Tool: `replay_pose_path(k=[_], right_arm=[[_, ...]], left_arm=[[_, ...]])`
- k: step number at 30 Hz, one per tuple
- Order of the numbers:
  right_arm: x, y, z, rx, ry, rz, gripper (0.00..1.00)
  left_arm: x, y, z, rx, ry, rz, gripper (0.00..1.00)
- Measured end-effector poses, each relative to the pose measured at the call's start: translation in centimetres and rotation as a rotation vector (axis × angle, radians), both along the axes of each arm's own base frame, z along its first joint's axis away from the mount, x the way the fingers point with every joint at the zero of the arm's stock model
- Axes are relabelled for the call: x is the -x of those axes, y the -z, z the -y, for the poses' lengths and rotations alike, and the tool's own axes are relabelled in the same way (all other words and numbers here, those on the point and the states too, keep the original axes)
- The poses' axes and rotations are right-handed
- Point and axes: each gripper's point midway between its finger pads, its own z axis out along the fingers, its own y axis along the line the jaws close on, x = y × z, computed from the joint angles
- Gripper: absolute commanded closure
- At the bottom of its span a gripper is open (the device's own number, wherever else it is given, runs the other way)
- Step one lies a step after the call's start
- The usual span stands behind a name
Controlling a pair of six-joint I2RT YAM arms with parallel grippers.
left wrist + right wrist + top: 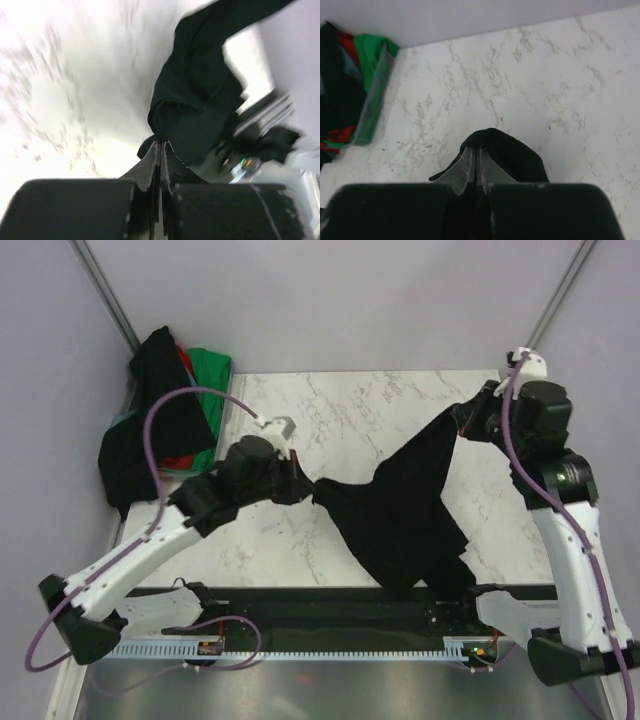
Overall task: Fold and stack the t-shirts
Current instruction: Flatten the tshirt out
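From above we see an even, bright, diffuse light; shadows on the table (380, 410) are faint and soft-edged, and the view is mostly sharp, though the left arm is blurred by motion. The black shirt (400, 505) swallows the light, so we read its outline but almost no folds. In the left wrist view we get heavy motion blur: the marble veins (50, 130) smear into streaks, the table burns out to white glare on the left, and the far right is smeared too. The right wrist view is clear on the veins; only the fingers (462, 172) close to the lens look soft, and the near edge is plain dark.
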Motion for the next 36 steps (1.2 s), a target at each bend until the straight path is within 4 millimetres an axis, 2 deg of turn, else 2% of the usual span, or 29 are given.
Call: replay_pose_path(k=[3, 6, 9, 12, 15, 19, 27, 32, 36], right_arm=[[3.6, -6.5, 0.1, -0.030, -0.028, 0.181, 1.00], [7.7, -11.1, 0.3, -0.047, -0.057, 0.327, 1.00], [12.4, -14.6, 0.6, -0.052, -0.083, 0.469, 1.00], [16.8, -16.9, 1.2, -0.051, -0.094, 0.590, 1.00], [20.4, -18.1, 1.8, -0.057, -0.089, 0.684, 1.00], [23.5, -19.5, 2.7, -0.069, -0.066, 0.777, 1.00], [29.5, -24.1, 3.9, -0.073, -0.051, 0.961, 1.00], [32.3, -25.5, 4.5, -0.060, -0.040, 1.048, 1.00], [32.4, -26.1, 5.0, -0.053, -0.013, 1.074, 1.00]], left_arm=[[-0.5, -10.1, -2.3, 0.090, -0.069, 0.212, 0.98], [0.2, -17.5, -5.5, 0.140, -0.139, 0.364, 0.98], [1.2, -22.2, -8.6, 0.167, -0.197, 0.472, 0.98], [2.7, -25.0, -11.6, 0.178, -0.240, 0.556, 0.98], [4.2, -27.2, -14.4, 0.189, -0.275, 0.633, 0.98], [6.4, -30.9, -17.3, 0.235, -0.295, 0.735, 0.98], [11.1, -36.9, -21.8, 0.367, -0.302, 0.904, 0.98], [13.9, -39.9, -23.2, 0.441, -0.252, 1.016, 0.98], [15.0, -42.5, -23.3, 0.467, -0.213, 1.110, 0.98]])
